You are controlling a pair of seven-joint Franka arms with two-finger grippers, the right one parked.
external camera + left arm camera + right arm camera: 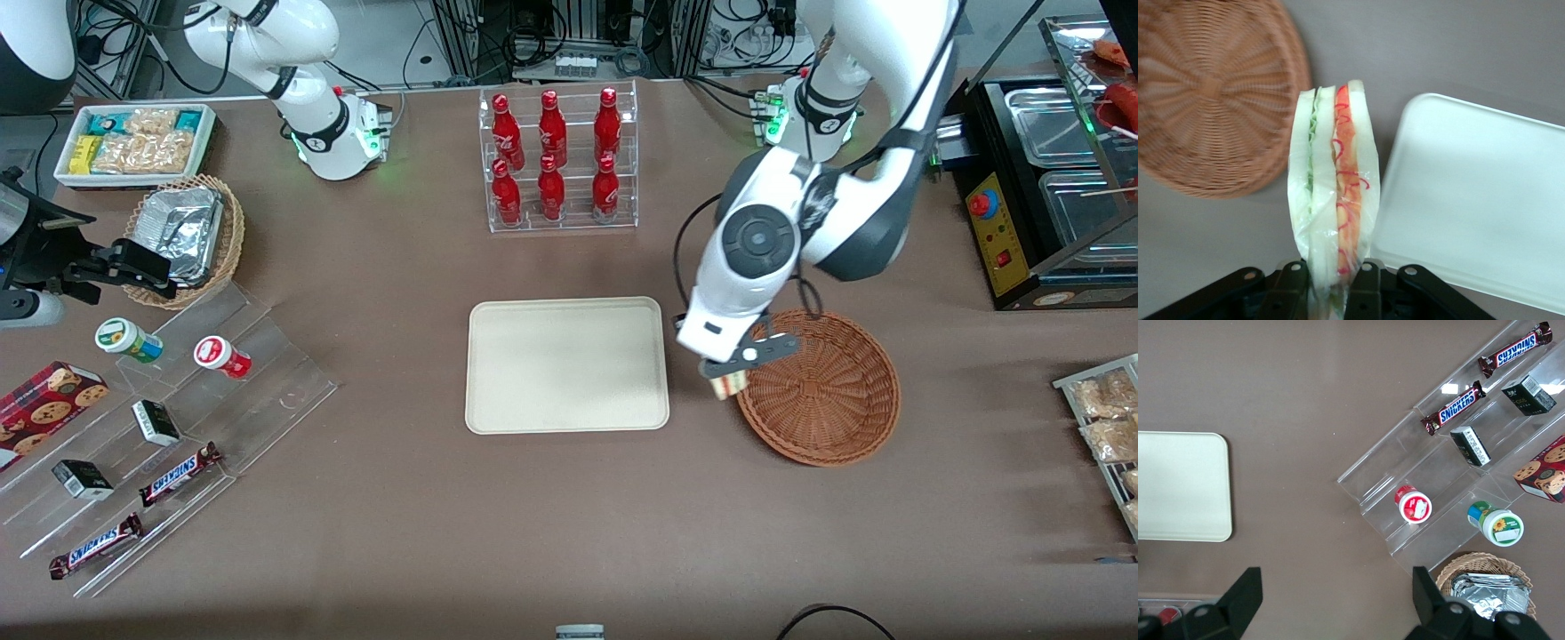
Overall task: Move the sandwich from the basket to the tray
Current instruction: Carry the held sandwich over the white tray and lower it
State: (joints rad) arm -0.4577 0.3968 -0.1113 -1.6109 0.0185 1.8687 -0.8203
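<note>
The sandwich (729, 384) hangs clamped between the fingers (1293, 287) of the gripper (734, 375), lifted clear of the table — it sits in the gap between the basket (822, 391) and the tray (566, 364), just over the basket's rim on the tray side. The wrist view shows it wrapped in clear film, standing on edge with its green, white and red layers facing the camera, the black pads pinching its lower end. The basket holds nothing else, and the tray lies bare — its near corner just beside the sandwich.
</note>
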